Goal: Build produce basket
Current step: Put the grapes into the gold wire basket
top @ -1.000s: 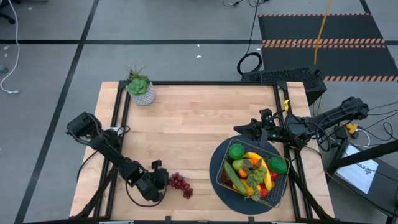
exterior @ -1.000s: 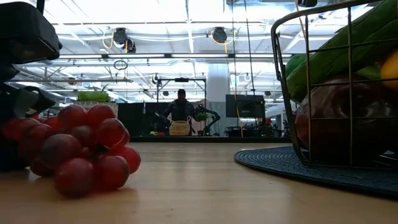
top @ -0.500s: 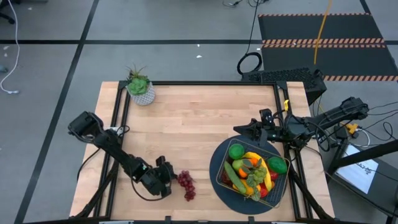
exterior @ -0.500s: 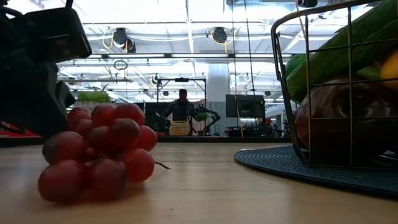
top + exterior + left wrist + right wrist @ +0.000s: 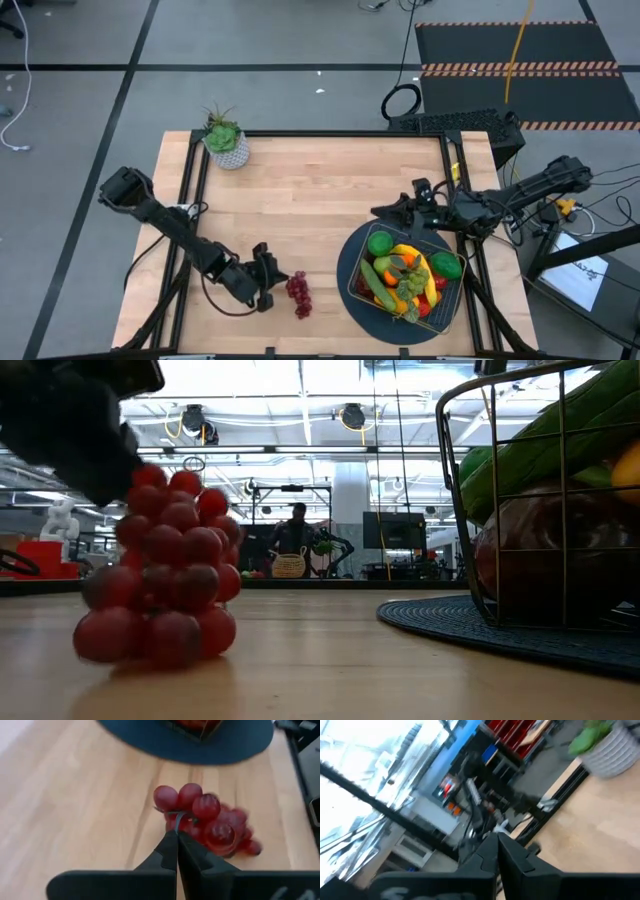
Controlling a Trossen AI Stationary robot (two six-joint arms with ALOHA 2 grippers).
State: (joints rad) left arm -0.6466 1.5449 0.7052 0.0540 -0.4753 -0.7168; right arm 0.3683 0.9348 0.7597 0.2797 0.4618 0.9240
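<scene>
Pinching only the thin stem, the left gripper (image 5: 177, 834) may drop the grapes (image 5: 207, 822) short of the basket (image 5: 405, 275); the right gripper (image 5: 496, 840), pressed together, idles.

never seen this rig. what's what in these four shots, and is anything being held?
Two robot arms at a wooden table. One camera looks down from above, one sits at table height, and one rides on each wrist. The left gripper is shut on the stem of the red grapes, which stand up in a bunch with their bottom on the wood. The right gripper waits, shut and empty, beside the basket, which is full of toy produce on a round blue mat. A potted plant stands at the far corner.
</scene>
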